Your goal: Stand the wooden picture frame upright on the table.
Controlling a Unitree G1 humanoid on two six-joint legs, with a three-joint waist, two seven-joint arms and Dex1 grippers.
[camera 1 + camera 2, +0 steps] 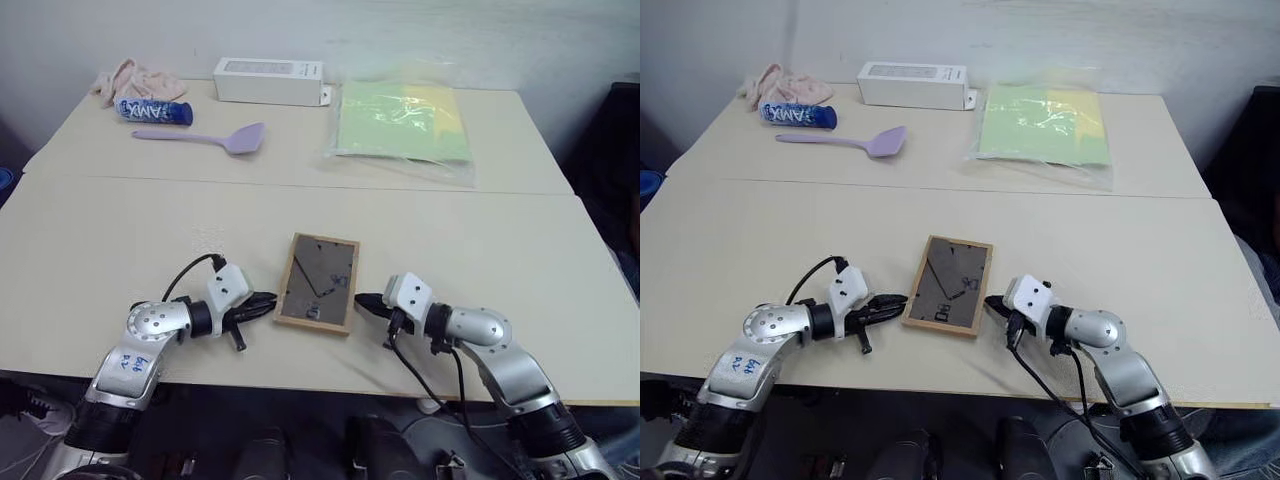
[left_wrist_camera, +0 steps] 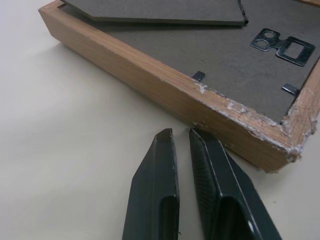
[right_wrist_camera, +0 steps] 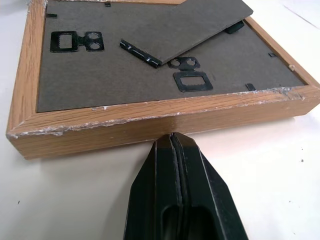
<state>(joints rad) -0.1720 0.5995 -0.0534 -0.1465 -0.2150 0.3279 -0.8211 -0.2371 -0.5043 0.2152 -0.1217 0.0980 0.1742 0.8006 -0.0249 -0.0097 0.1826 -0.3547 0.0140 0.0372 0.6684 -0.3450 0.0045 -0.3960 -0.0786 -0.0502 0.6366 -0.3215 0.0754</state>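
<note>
The wooden picture frame (image 1: 318, 282) lies flat on the table (image 1: 100, 250) near the front edge, with its dark grey backboard (image 3: 100, 75) facing up and its fold-out stand (image 3: 200, 25) slightly lifted. My left gripper (image 1: 270, 298) is slightly open and holds nothing; its tips (image 2: 180, 132) rest just at the frame's left side rail (image 2: 150, 75). My right gripper (image 1: 360, 300) is shut, and its tips (image 3: 172, 135) press against the frame's right side rail (image 3: 150, 122). Both grippers lie low on the tabletop, pointing inward at the frame.
At the back of the table are a white oblong box (image 1: 268, 80), a purple spatula (image 1: 215, 138), a blue tube (image 1: 153, 111), a pink cloth (image 1: 135, 78) and green sheets in a clear bag (image 1: 405, 120). A seam (image 1: 300, 186) crosses the table.
</note>
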